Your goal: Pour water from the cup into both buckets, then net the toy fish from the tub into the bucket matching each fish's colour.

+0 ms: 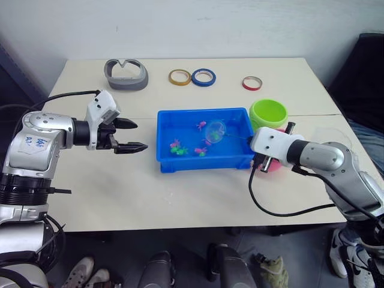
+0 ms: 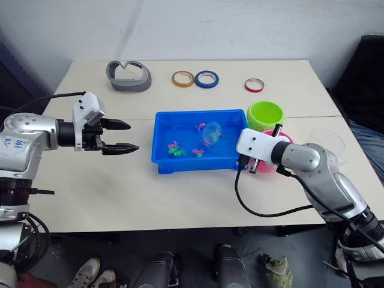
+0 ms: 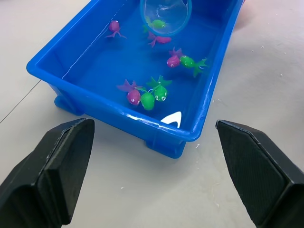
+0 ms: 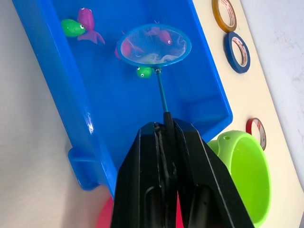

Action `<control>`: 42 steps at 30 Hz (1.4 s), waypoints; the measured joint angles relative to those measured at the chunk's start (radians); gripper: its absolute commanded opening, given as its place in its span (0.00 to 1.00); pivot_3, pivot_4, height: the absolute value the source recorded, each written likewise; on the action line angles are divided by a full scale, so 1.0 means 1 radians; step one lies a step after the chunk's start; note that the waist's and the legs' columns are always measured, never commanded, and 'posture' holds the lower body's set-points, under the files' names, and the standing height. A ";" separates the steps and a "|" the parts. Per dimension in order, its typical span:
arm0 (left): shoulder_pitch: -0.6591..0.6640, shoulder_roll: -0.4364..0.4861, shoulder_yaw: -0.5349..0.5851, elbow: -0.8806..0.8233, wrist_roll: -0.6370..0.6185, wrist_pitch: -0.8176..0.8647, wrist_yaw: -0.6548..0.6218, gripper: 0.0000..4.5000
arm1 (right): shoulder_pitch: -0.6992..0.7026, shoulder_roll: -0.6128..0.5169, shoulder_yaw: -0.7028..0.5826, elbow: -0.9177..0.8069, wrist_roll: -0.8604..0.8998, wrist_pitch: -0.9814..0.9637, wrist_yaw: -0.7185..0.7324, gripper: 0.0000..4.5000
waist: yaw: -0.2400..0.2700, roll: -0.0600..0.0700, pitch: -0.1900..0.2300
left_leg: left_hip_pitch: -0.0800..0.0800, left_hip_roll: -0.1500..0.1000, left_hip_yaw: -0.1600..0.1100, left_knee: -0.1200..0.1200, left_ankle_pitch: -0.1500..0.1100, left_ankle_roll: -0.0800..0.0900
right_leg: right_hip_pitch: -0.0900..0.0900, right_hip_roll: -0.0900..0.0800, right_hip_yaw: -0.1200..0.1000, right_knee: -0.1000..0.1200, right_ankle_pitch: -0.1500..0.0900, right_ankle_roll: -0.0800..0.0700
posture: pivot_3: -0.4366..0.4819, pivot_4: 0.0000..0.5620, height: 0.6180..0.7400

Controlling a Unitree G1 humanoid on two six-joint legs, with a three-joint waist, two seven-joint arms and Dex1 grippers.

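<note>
The blue tub (image 1: 204, 163) sits mid-table with water and several pink and green toy fish (image 3: 142, 95) in it. My right gripper (image 4: 165, 127) is shut on the thin handle of the net (image 4: 154, 45). The net's blue hoop hangs over the tub just right of its middle. A pink fish (image 4: 164, 35) shows through the mesh, and I cannot tell whether it lies inside. The green bucket (image 1: 268, 113) stands by the tub's right end. The pink bucket (image 1: 275, 165) is mostly hidden under my right wrist. The clear cup (image 2: 329, 139) stands further right. My left gripper (image 1: 133, 135) hangs open, left of the tub.
A grey curved object (image 1: 126, 74) lies at the back left. Yellow (image 1: 179, 77), blue (image 1: 203, 77) and red (image 1: 252, 83) tape rings lie along the back of the table. The table's front edge runs well below the tub.
</note>
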 measured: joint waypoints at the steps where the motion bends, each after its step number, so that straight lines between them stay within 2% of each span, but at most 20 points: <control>1: 0.001 0.000 0.000 -0.001 0.000 0.002 0.000 0.99 | 0.000 0.001 0.000 0.004 -0.007 -0.003 0.000 0.00 | 0.000 0.000 0.000 | 0.000 0.000 0.000 0.000 0.000 0.000 | 0.000 0.000 0.000 0.000 0.000 0.000 | 0.48 0.27 0.78; 14: 0.004 0.000 0.000 -0.032 -0.014 0.026 0.000 0.99 | -0.006 0.038 0.003 0.046 -0.110 -0.039 0.000 0.00 | 0.000 0.000 0.000 | 0.000 0.000 0.000 0.000 0.000 0.000 | 0.000 0.000 0.000 0.000 0.000 0.000 | 0.48 0.27 0.78; 19: 0.004 0.002 0.000 -0.036 -0.019 0.036 0.000 0.99 | -0.004 0.047 0.044 0.048 -0.158 -0.074 0.009 0.00 | -0.001 0.000 0.000 | 0.000 0.000 0.000 0.000 0.000 -0.001 | 0.000 0.000 0.000 0.000 0.000 0.000 | 0.48 0.27 0.78; 32: 0.007 0.006 0.002 -0.067 -0.034 0.055 0.002 0.99 | 0.028 0.049 0.044 0.036 -0.179 -0.091 0.074 0.00 | -0.001 0.000 0.000 | 0.000 0.000 0.000 0.000 0.000 -0.001 | 0.000 0.000 0.000 0.001 0.000 0.000 | 0.48 0.27 0.78; 42: 0.020 0.007 0.005 -0.067 -0.037 0.056 0.011 0.99 | 0.009 0.181 -0.026 -0.044 -0.037 0.164 0.111 0.00 | 0.000 0.000 0.000 | 0.000 0.000 -0.001 0.003 0.000 -0.001 | 0.000 0.000 0.000 0.002 0.000 0.000 | 0.48 0.27 0.78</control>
